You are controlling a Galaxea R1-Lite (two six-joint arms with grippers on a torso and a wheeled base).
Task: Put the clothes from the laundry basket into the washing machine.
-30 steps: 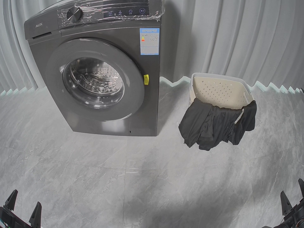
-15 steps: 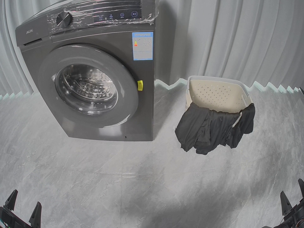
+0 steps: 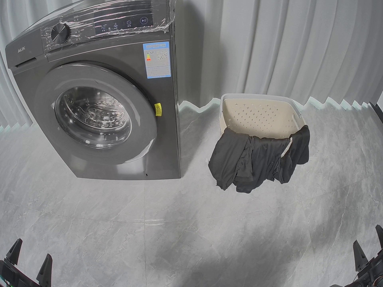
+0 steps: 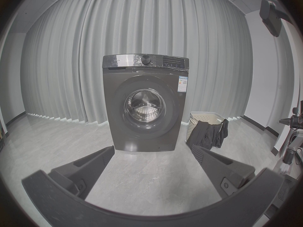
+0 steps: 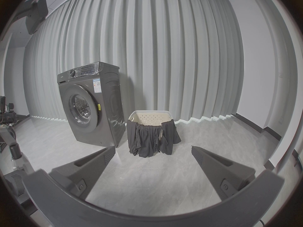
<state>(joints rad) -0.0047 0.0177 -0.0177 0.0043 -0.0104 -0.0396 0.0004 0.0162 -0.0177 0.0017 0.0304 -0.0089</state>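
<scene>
Clothes [image 3: 255, 160] draped over basket [image 3: 260, 99] rim, well apart from right pincer [image 3: 366, 236].

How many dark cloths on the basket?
2 seem visible: a wide dark grey cloth over the cream perforated laundry basket's front rim, a narrower one at its right corner. Folds may hide more.

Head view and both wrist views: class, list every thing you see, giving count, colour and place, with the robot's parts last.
washing machine: one, dark grey, on the floor before the curtain.
laundry basket: one, cream, on the floor right of the machine.
clothes: one dark grey heap, draped over the basket's near rim, hanging outside.
curtain: one, pale grey, behind both.
floor: grey marbled tiles.
left claw: one, black, open, near left.
right claw: one, black, open, near right.
</scene>
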